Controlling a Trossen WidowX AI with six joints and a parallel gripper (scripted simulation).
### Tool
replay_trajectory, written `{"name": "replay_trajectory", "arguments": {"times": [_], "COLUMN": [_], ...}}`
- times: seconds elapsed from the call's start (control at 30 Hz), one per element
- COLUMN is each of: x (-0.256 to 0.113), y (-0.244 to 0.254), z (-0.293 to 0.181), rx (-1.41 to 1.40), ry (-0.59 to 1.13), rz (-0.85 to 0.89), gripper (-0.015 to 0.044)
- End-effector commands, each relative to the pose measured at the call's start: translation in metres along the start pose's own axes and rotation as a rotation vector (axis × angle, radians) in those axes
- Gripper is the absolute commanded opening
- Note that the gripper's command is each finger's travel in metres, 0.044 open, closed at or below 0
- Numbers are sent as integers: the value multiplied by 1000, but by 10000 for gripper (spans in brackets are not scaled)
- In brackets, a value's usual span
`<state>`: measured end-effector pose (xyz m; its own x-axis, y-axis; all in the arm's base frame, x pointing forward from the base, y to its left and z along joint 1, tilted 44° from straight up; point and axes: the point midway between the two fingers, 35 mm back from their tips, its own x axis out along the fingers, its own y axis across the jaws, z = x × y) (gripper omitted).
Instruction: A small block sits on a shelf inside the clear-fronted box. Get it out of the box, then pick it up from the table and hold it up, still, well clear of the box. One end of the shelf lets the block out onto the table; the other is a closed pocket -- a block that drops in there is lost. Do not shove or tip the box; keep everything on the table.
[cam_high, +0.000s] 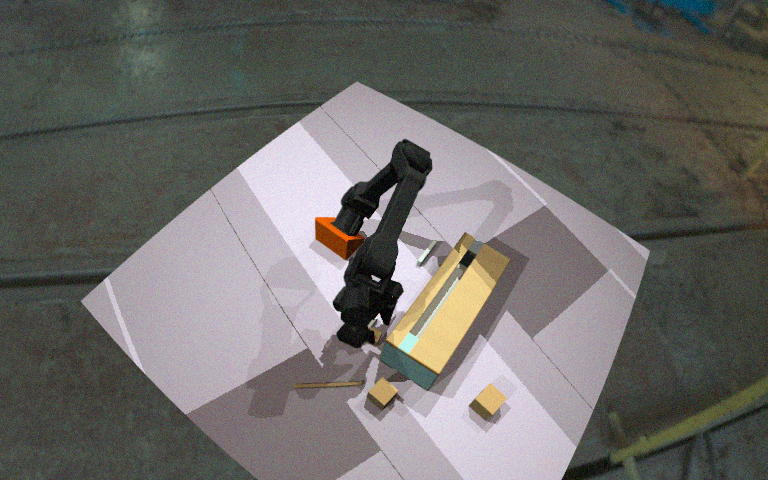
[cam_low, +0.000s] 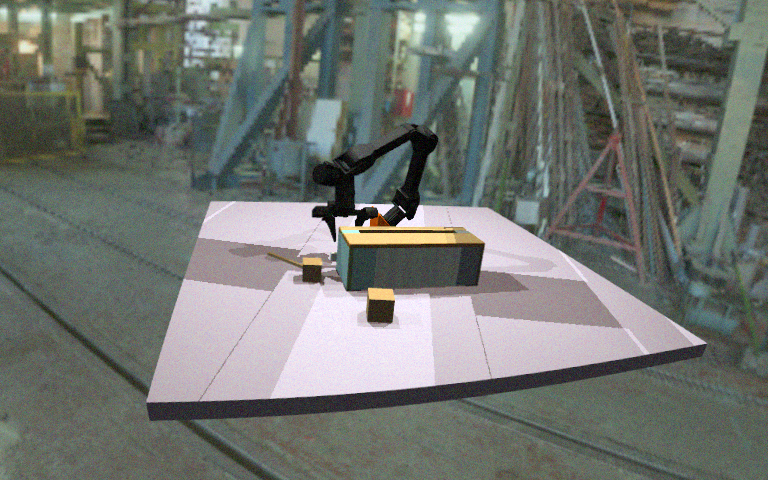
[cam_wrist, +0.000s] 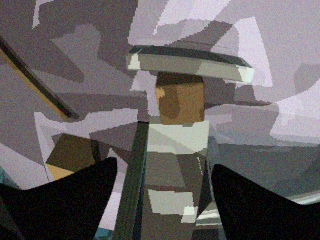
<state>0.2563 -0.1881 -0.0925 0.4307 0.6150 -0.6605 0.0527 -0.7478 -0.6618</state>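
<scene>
The small tan block (cam_high: 377, 335) (cam_wrist: 181, 102) is out of the box, on the table beside the box's near-left end in the top view. In the wrist view it sits against a pale bar (cam_wrist: 190, 65), with a pale strip on its other side. The box (cam_high: 470, 316) (cam_low: 413, 266) stands upright, with a slot in its wooden top. My gripper (cam_wrist: 165, 168) (cam_low: 346, 228) is open and empty, pointing down above the table beside that end of the box. In the wrist view the block is beyond the fingertips, not between them. The exterior view does not show the block clearly.
Two larger wooden cubes (cam_high: 382, 392) (cam_high: 488, 400) (cam_low: 311, 270) (cam_low: 380, 305) stand near the box. A thin wooden stick (cam_high: 328, 384) (cam_low: 284, 260) (cam_wrist: 35, 77) lies beyond the block. Another pale bar (cam_high: 427, 253) lies along the box. An orange wedge-shaped body (cam_high: 335, 237) is at the arm's base.
</scene>
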Motion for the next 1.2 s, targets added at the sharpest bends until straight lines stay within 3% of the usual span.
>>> {"name": "replay_trajectory", "arguments": {"times": [0.0, 1.17], "x": [9, 57], "y": [-3, -8], "z": [6, 28], "rx": [10, 10], "ry": [-4, -3], "rz": [-10, -12], "gripper": [285, 285]}}
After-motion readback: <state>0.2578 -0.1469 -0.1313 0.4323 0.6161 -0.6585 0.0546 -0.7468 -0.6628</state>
